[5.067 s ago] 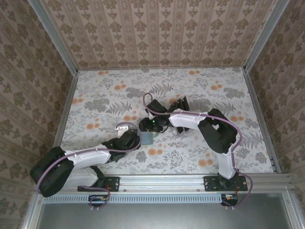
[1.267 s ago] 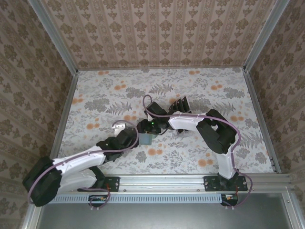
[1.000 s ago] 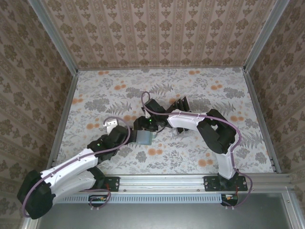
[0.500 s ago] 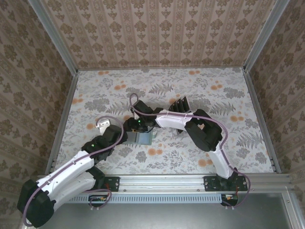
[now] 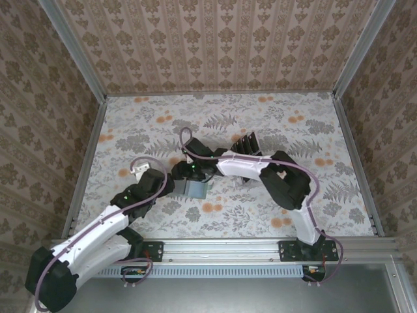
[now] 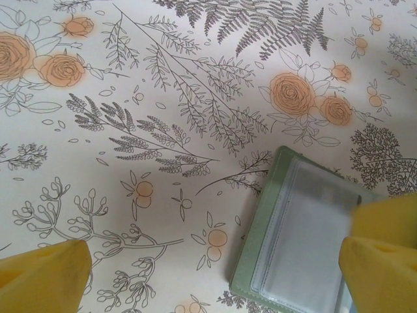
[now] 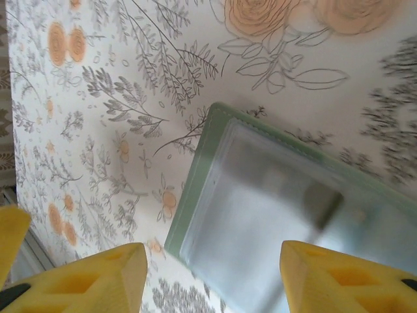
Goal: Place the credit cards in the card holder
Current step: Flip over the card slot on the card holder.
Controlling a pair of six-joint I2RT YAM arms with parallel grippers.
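The card holder (image 5: 194, 189) lies flat on the flowered table, a grey-green sleeve with a clear pocket facing up. Black credit cards (image 5: 246, 141) stand behind it to the right. My right gripper (image 5: 185, 173) hovers over the holder's left part. In the right wrist view the card holder (image 7: 287, 222) lies under my right gripper (image 7: 215, 277), whose yellow fingers (image 7: 88, 277) stand apart with nothing between them. My left gripper (image 5: 167, 186) is just left of the holder. In the left wrist view it (image 6: 215, 264) is wide open, with the card holder (image 6: 300, 241) beside its right finger.
The cards sit in a clear rack (image 5: 242, 151) partly covered by the right arm. Patterned walls with metal posts close in the table on three sides. An aluminium rail (image 5: 221, 246) runs along the near edge.
My left arm has drawn back to the left, off the holder. My right gripper has shifted left over the holder, which has stayed about where it was.
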